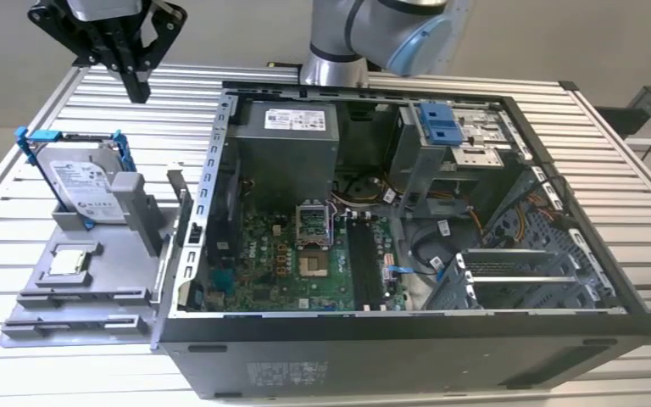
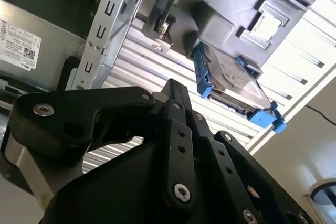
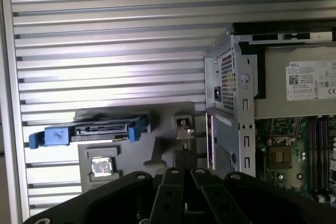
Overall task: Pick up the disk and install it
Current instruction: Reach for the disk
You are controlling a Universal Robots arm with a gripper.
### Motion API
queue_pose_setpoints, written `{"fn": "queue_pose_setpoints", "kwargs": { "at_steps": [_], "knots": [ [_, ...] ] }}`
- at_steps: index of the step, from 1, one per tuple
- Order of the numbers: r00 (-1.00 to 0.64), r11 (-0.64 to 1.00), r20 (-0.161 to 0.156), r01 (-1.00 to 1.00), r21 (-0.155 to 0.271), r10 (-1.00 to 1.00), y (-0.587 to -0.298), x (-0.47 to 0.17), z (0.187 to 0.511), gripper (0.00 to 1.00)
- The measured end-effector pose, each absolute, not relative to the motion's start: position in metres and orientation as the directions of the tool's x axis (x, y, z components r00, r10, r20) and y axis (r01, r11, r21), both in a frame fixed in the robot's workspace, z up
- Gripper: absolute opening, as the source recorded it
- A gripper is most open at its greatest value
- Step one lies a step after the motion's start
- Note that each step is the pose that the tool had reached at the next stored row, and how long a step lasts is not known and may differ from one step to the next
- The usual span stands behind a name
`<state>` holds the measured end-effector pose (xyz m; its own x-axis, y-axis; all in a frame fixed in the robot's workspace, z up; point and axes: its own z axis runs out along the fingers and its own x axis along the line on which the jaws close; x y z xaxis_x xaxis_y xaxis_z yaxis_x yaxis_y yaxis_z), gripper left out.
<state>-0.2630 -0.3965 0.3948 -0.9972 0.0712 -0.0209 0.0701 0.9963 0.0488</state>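
The disk (image 1: 82, 182) is a silver-grey drive with a white label in a thin blue frame. It stands on edge in a grey holder (image 1: 133, 208) at the exterior view's left, beside the open computer case (image 1: 416, 220). My black gripper (image 1: 136, 85) hangs well above the table, behind and above the disk, with its fingers together and nothing between them. In the second wrist view the disk (image 2: 231, 80) lies beyond the gripper (image 2: 170, 85). In the first wrist view the disk (image 3: 97, 129) is seen edge-on, off to one side of the fingertips (image 3: 182, 162).
A grey fixture plate (image 1: 77, 297) carries the holder and a small square silver chip (image 1: 71, 261). Inside the case are a motherboard (image 1: 303, 254), a power supply (image 1: 286, 136) and a drive cage with blue latches (image 1: 441, 125). The slatted metal table (image 1: 597, 144) surrounds everything.
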Motion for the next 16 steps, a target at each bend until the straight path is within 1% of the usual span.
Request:
{"fn": "queue_pose_setpoints", "kwargs": {
  "at_steps": [16],
  "knots": [
    [-0.997, 0.996, -0.024, 0.07, 0.049, 0.071, -0.391, -0.314, 0.395, 0.0]
  ]
}}
